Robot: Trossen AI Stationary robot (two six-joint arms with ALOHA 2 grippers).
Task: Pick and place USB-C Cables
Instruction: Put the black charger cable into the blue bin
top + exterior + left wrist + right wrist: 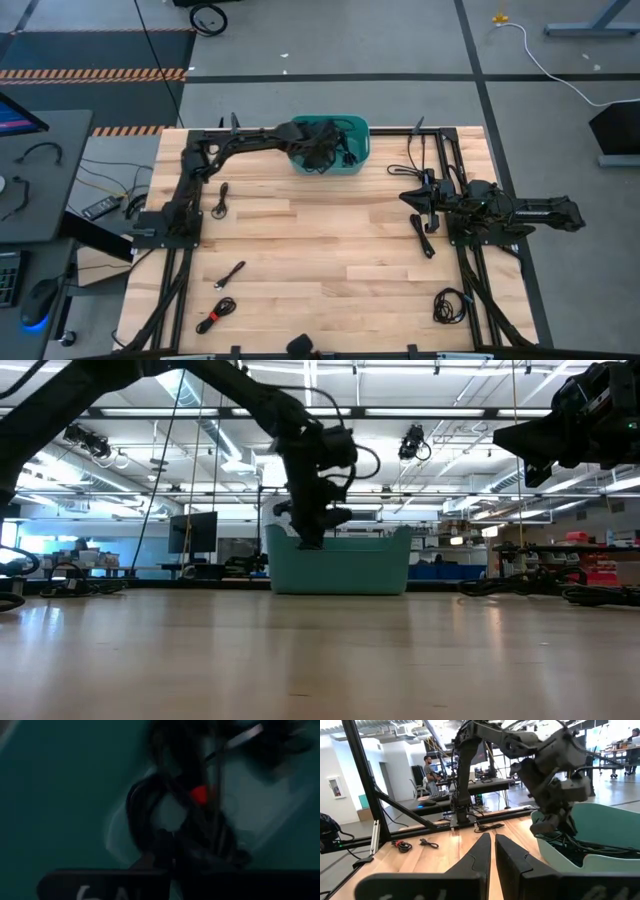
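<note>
The USB-C cables are thin black bundles. Several lie in the teal bin (345,165) at the table's far edge; one bundle with a red tie (197,795) fills the left wrist view. My left gripper (318,157) reaches down into the bin, right over that bundle (565,840), and dark cable merges with it. My right gripper (492,840) is shut and hovers over the table's right side (418,197), touching nothing. Loose cables rest on the wood at the left (222,200), near left (232,274) and under the right gripper (423,236).
Another red-tied bundle (215,316) lies near the near-left corner and a coil (450,305) near the near-right corner. A cable (405,152) lies right of the bin. Black frame rails (470,270) run along both table sides. A person (431,770) sits beyond the table.
</note>
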